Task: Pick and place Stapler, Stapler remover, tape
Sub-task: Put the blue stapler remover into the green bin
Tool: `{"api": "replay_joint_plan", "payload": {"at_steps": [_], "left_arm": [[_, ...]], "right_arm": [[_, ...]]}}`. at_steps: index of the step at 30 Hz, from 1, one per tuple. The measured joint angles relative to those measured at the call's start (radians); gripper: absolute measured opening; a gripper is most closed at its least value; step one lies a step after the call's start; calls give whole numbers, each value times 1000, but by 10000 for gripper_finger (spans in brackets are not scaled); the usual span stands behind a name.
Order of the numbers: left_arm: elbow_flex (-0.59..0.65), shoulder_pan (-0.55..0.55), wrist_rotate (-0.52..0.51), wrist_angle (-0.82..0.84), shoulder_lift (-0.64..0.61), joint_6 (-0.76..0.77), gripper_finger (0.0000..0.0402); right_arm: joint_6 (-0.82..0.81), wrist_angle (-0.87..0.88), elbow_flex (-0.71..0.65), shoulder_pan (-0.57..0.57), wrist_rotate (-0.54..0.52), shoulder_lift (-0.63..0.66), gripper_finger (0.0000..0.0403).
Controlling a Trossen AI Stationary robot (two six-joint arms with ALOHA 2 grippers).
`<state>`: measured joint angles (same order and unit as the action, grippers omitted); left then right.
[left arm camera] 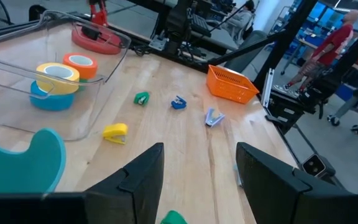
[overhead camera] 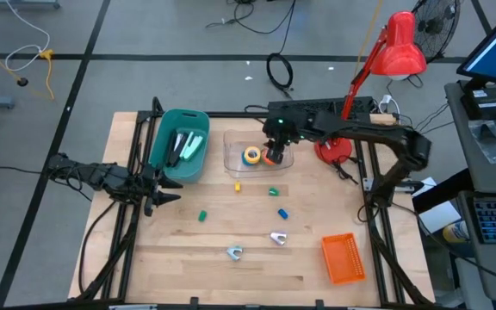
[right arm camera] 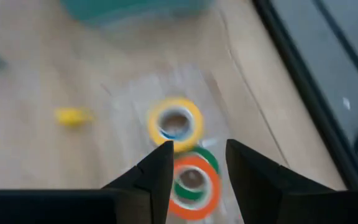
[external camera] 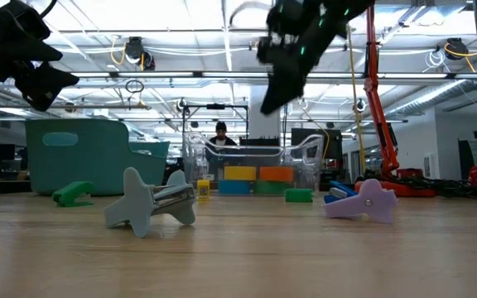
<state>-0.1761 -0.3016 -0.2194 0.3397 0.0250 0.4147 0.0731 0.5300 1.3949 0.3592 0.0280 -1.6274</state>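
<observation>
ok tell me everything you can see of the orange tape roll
The orange tape roll is a small ring with a hollow centre and a smooth, glossy look. It lies flat inside the clear plastic tray, stacked on a green roll whose edge shows beneath it. Beside it sits the yellow roll, stacked on a blue one. The right gripper hangs just above it, fingers apart and not touching it.

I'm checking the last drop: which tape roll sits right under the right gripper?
The orange roll, stacked on the green one, lies below the right gripper. The yellow roll, on the blue one, sits beside it.
</observation>
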Motion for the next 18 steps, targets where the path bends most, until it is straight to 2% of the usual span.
{"api": "replay_joint_plan", "payload": {"at_steps": [8,15,18], "left_arm": [[0,0,0,0,0,-43,205],[0,0,0,0,0,-45,205],[0,0,1,0,0,-42,205]], "right_arm": [[-111,2,0,-237,29,135,126],[-239,7,1,-424,28,113,125],[-300,62,0,-481,26,85,125]]}}
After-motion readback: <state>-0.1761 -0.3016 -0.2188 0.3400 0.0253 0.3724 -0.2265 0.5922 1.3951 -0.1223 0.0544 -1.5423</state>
